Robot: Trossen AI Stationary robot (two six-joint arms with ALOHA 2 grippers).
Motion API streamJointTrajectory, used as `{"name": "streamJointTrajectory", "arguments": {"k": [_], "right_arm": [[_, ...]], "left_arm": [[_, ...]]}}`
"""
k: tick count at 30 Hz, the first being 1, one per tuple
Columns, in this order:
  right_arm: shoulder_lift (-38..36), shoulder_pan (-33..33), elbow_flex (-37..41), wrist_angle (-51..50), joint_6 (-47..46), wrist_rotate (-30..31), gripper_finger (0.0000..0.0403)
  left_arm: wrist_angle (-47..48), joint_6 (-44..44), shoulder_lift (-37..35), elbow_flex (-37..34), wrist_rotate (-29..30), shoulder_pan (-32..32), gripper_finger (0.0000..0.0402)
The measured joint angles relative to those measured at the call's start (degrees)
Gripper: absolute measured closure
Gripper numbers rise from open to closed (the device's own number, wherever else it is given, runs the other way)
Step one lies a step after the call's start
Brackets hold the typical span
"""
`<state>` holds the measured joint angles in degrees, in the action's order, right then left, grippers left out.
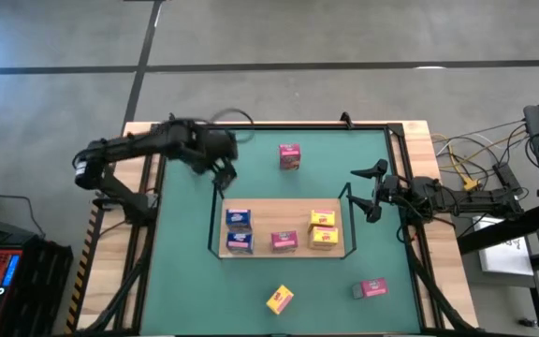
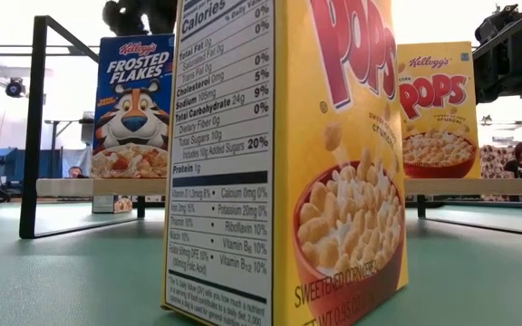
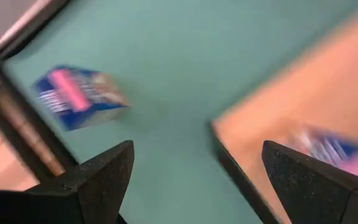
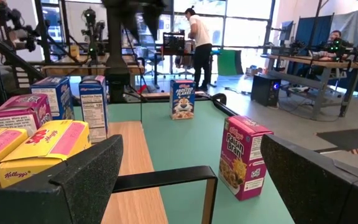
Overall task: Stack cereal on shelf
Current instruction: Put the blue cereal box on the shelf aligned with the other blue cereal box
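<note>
1. From above, the flat light-wood shelf with thin black rails (image 1: 262, 217) lies in the middle of the green surface (image 1: 185, 281). On it sit two blue cardboard cereal boxes (image 1: 239, 230), a pink box (image 1: 284, 241) and two yellow boxes (image 1: 323, 230). A pink box (image 1: 290, 156) stands off the shelf at the far side. A yellow box (image 1: 280, 300) and a pink box (image 1: 371, 288) lie on the near side.
2. The left end effector (image 1: 224, 174) hangs by the shelf's far left corner, fingers apart, empty. The right end effector (image 1: 367, 192) waits at the shelf's right end, fingers wide apart, empty.
3. From table height, a tall yellow box (image 2: 284, 163) stands upright up close, its narrow side facing us.
4. The left wrist view shows a blurry blue box (image 3: 78, 96) on the green.
5. The right wrist view shows an upright pink box (image 4: 242, 157) beside the shelf.
</note>
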<state>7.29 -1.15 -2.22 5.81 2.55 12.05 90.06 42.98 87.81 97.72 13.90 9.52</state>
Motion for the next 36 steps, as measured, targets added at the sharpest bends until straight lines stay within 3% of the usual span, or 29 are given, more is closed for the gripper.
{"name": "streamJointTrajectory", "arguments": {"k": [4, 14, 20, 26, 36], "right_arm": [[0.00, -0.02, -0.01, 0.01, 0.00, 0.00, 0.0033], [0.00, -0.02, 0.00, 0.00, 0.00, 0.00, 0.0033], [0.00, 0.00, 0.00, 0.01, 0.00, 0.00, 0.0033], [0.00, -0.02, 0.00, -0.01, 0.00, 0.00, 0.0033], [0.00, -0.02, 0.00, 0.01, 0.00, 0.00, 0.0033]], "left_arm": [[-0.16, 4.89, -3.29, -5.08, 2.90, 7.22, 0.0066], [-15.62, -2.21, -11.14, -25.10, 3.10, 22.46, 0.0062], [-27.07, -6.10, -14.55, -33.38, 1.25, 28.29, 0.0044], [-29.14, -5.59, -13.67, -36.57, 1.01, 29.92, 0.0006], [-30.53, -3.72, -10.71, -36.61, 0.40, 31.14, 0.0004]]}}
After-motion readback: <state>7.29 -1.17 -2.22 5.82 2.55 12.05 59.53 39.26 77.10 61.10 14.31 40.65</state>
